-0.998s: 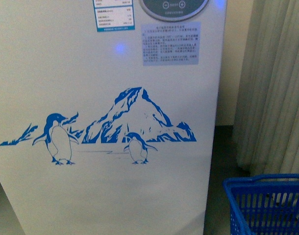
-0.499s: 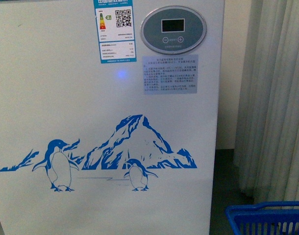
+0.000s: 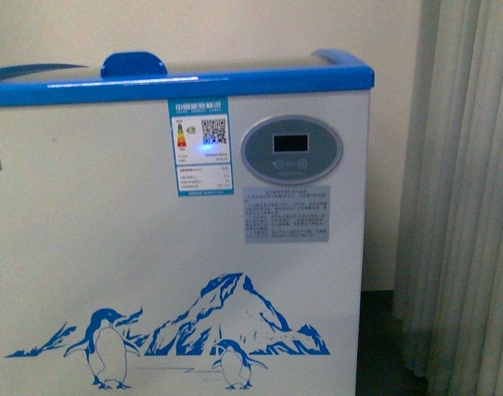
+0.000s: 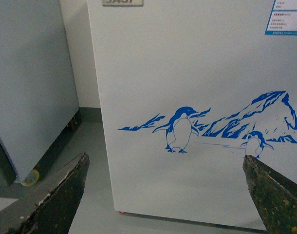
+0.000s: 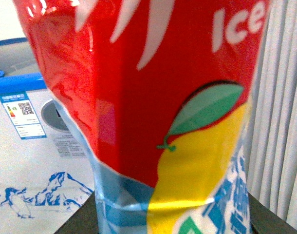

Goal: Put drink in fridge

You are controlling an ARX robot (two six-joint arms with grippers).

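Note:
The fridge (image 3: 177,272) is a white chest freezer with a blue top rim (image 3: 185,82) and a blue penguin-and-mountain picture. It fills the front view, and neither arm shows there. In the right wrist view the drink (image 5: 153,102) fills the frame: its red label has white lettering, with a yellow fruit and a green leaf. My right gripper (image 5: 173,222) is shut on the drink, with the fridge (image 5: 22,161) behind it. My left gripper (image 4: 170,195) is open and empty, its dark fingertips (image 4: 61,195) wide apart, facing the fridge's front (image 4: 197,73) low down.
A pale curtain (image 3: 466,206) hangs to the right of the fridge. A grey-white cabinet on wheels (image 4: 31,83) stands beside the fridge's other side, with grey floor (image 4: 85,195) between them. A control panel (image 3: 291,150) and an energy label (image 3: 201,147) sit on the fridge's front.
The front view has risen: the fridge's blue top rim has come into sight, the penguin picture has dropped low, and the blue basket has left the frame.

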